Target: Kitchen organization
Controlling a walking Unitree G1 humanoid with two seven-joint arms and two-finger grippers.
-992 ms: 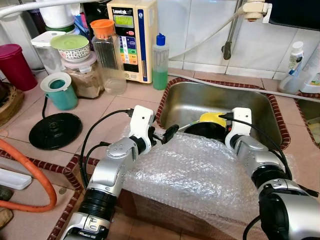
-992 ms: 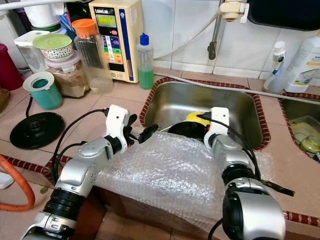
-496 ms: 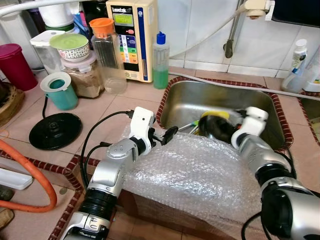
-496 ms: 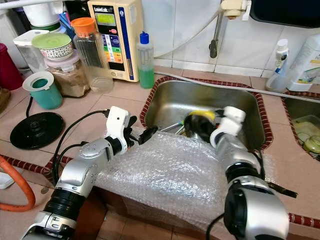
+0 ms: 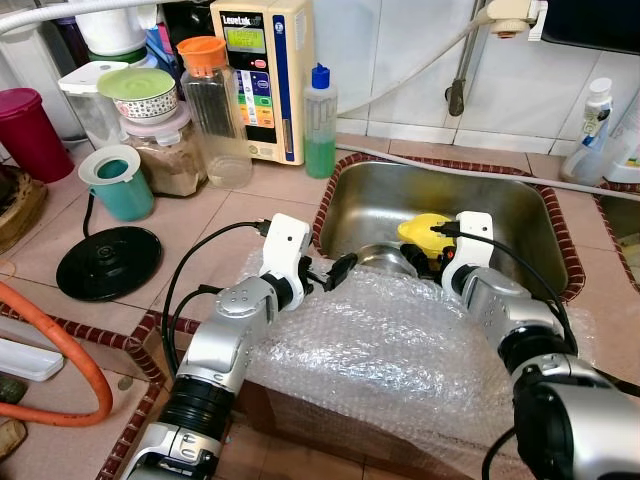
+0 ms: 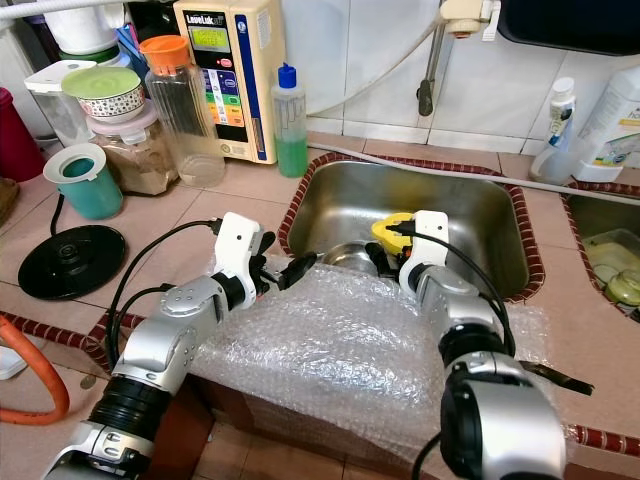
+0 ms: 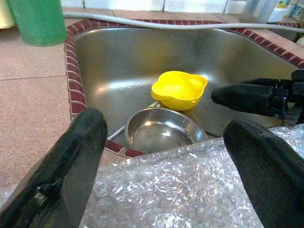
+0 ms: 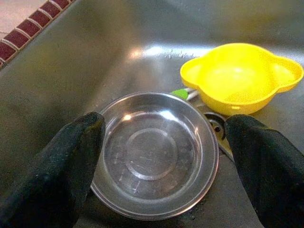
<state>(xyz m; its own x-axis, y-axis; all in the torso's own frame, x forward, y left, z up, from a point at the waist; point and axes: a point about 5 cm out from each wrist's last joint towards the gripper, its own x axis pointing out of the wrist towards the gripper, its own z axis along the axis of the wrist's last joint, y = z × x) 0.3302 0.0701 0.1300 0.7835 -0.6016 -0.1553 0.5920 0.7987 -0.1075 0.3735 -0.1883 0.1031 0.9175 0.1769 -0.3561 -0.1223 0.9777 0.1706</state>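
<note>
Sink [image 7: 95, 71] holds empty steel bowl [image 8: 154, 154], empty yellow bowl [image 8: 240, 76] beside.

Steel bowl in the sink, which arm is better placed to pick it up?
Right. The right gripper hangs open inside the sink, over the steel bowl. The left gripper is open too, but sits outside the rim over the bubble wrap.

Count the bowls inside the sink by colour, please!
Yellow bowl: 1
Shiny steel bowl: 1
Total: 2 bowls in the sink
</note>
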